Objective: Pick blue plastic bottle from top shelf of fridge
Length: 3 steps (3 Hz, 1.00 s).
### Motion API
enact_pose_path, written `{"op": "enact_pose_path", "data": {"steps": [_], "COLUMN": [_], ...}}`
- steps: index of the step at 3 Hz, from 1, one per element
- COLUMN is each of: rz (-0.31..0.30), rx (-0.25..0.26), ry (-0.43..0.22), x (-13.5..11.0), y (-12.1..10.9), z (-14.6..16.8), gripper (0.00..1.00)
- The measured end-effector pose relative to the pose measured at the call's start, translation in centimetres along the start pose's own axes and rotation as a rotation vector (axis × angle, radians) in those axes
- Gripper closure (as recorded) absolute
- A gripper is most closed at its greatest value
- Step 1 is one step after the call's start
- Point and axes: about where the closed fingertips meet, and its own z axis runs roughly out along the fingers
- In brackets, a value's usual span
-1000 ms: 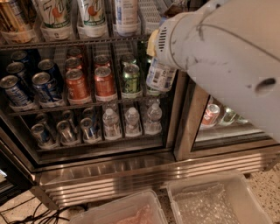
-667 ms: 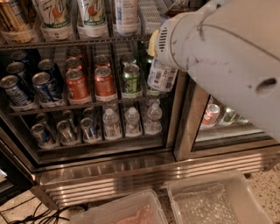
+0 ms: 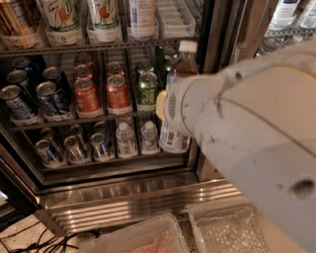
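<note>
The blue plastic bottle (image 3: 174,139), with a white cap (image 3: 187,47) and a blue-and-white label, hangs upright in the air in front of the fridge's (image 3: 123,197) can racks, below the top shelf (image 3: 98,48). My gripper (image 3: 168,106) is at the bottle's middle and shut on it, mostly hidden behind my large white arm (image 3: 256,143). A similar blue-labelled bottle (image 3: 143,17) stands on the top shelf beside an empty white lane tray (image 3: 174,20).
White bottles with green-orange print (image 3: 61,15) stand at the top left. Cans (image 3: 86,94) fill the middle rack, and cans and small water bottles (image 3: 126,141) the lower one. The dark door frame (image 3: 217,49) is right of the bottle. Two clear bins (image 3: 133,239) sit on the floor.
My arm and the bottle have moved down and towards the camera, away from the top shelf. The bottle's cap now shows above my wrist.
</note>
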Motion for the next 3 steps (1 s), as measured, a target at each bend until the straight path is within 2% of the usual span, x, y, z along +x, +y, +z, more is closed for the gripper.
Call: {"op": "enact_pose_path", "data": {"steps": [1,2,3], "rz": [-0.041,-0.041,-0.019], "rx": [-0.003,-0.003,-0.022], "ry": [0.103,0.103,0.129], "x": [5.4,5.4,6.8], "y": [-0.2,-0.2,0.1], "z": [0.6,0.6,0.7], "gripper": [1.00,1.00,1.00]}}
